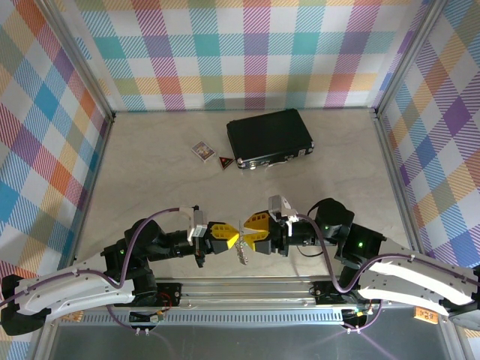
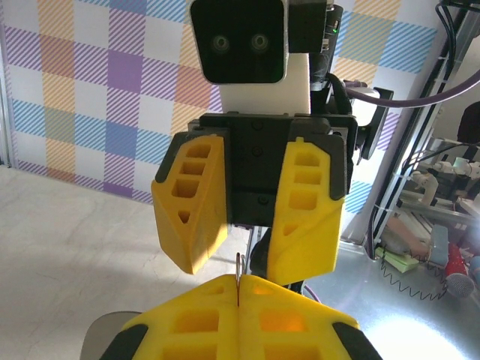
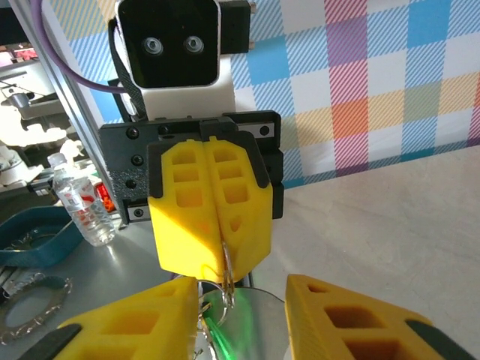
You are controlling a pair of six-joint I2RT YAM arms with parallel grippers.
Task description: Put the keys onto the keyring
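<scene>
Keyring (image 3: pixel 226 261), thin, stiff, slick metal, hangs in midair with its long axis vertical from the left gripper (image 1: pixel 231 240), whose pads are pressed together on its upper rim. A light green-headed key (image 3: pixel 215 325), blurred, seems to dangle beneath; its head looks the best place to grip. The right gripper (image 3: pixel 241 319) stands spread and empty.

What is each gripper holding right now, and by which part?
The left gripper holds the keyring, its fingers shut on one edge of the thin silvery loop; the rest hangs free. The right gripper is open and holds nothing.
</scene>
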